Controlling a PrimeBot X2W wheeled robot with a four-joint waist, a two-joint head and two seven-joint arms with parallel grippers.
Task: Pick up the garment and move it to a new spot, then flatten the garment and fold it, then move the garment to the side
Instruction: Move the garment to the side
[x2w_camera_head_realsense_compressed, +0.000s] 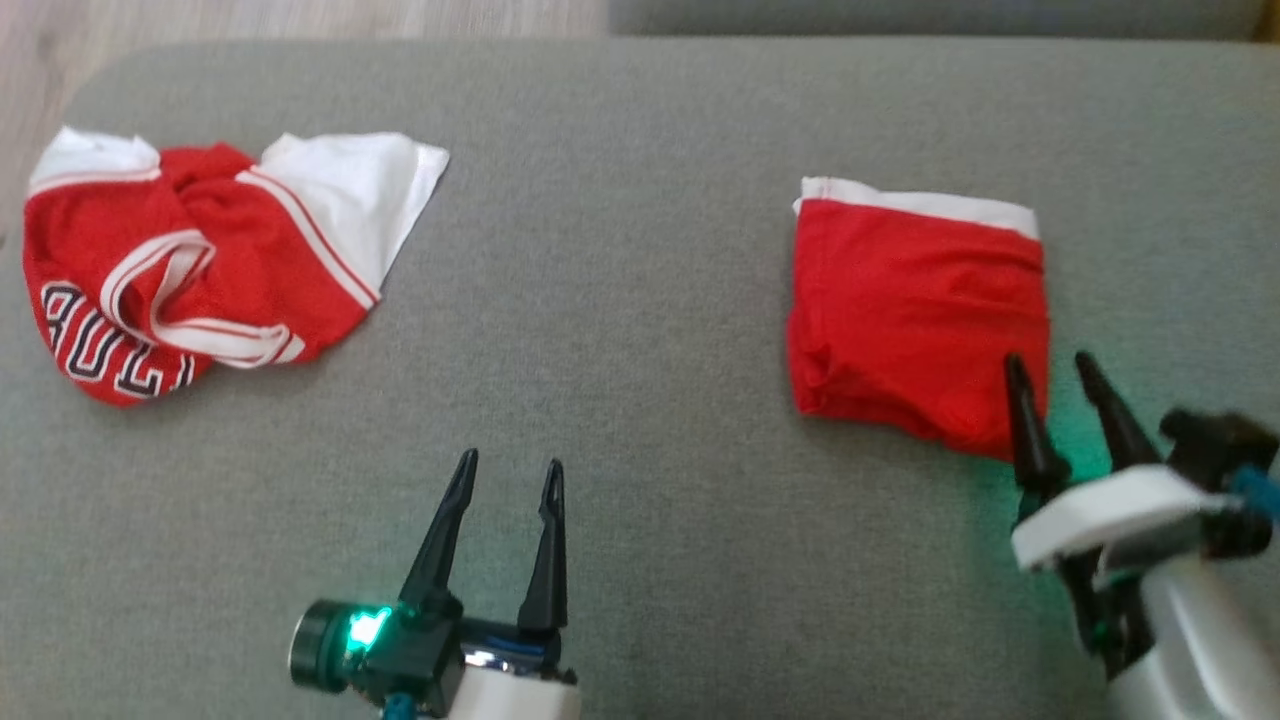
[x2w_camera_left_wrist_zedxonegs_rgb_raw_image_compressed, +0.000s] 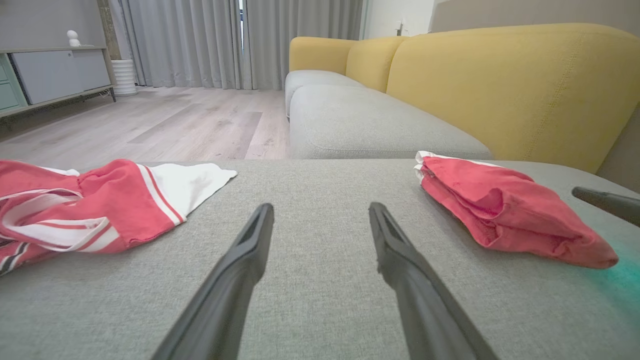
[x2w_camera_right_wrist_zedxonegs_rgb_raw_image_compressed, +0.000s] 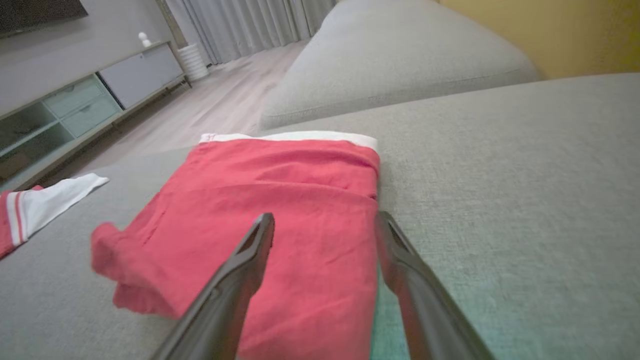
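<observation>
A folded red garment (x2w_camera_head_realsense_compressed: 915, 300) with a white band along its far edge lies flat on the right of the grey cushion (x2w_camera_head_realsense_compressed: 620, 300). My right gripper (x2w_camera_head_realsense_compressed: 1048, 360) stands open at its near right corner, one finger over the red cloth (x2w_camera_right_wrist_zedxonegs_rgb_raw_image_compressed: 280, 190) and the other past its edge, gripping nothing. A crumpled red and white jersey (x2w_camera_head_realsense_compressed: 190, 265) with dark lettering lies at the far left. My left gripper (x2w_camera_head_realsense_compressed: 510, 460) is open over bare cushion between the two, fingers (x2w_camera_left_wrist_zedxonegs_rgb_raw_image_compressed: 250, 250) pointing away, well short of both the jersey (x2w_camera_left_wrist_zedxonegs_rgb_raw_image_compressed: 100, 210) and the red garment (x2w_camera_left_wrist_zedxonegs_rgb_raw_image_compressed: 500, 210).
The cushion's far edge drops to a wooden floor (x2w_camera_left_wrist_zedxonegs_rgb_raw_image_compressed: 165, 120). Beyond it stands a grey and yellow sofa (x2w_camera_left_wrist_zedxonegs_rgb_raw_image_compressed: 450, 80). A low cabinet (x2w_camera_right_wrist_zedxonegs_rgb_raw_image_compressed: 75, 100) lines the wall at left. One finger of my right gripper (x2w_camera_left_wrist_zedxonegs_rgb_raw_image_compressed: 605, 200) enters the left wrist view at right.
</observation>
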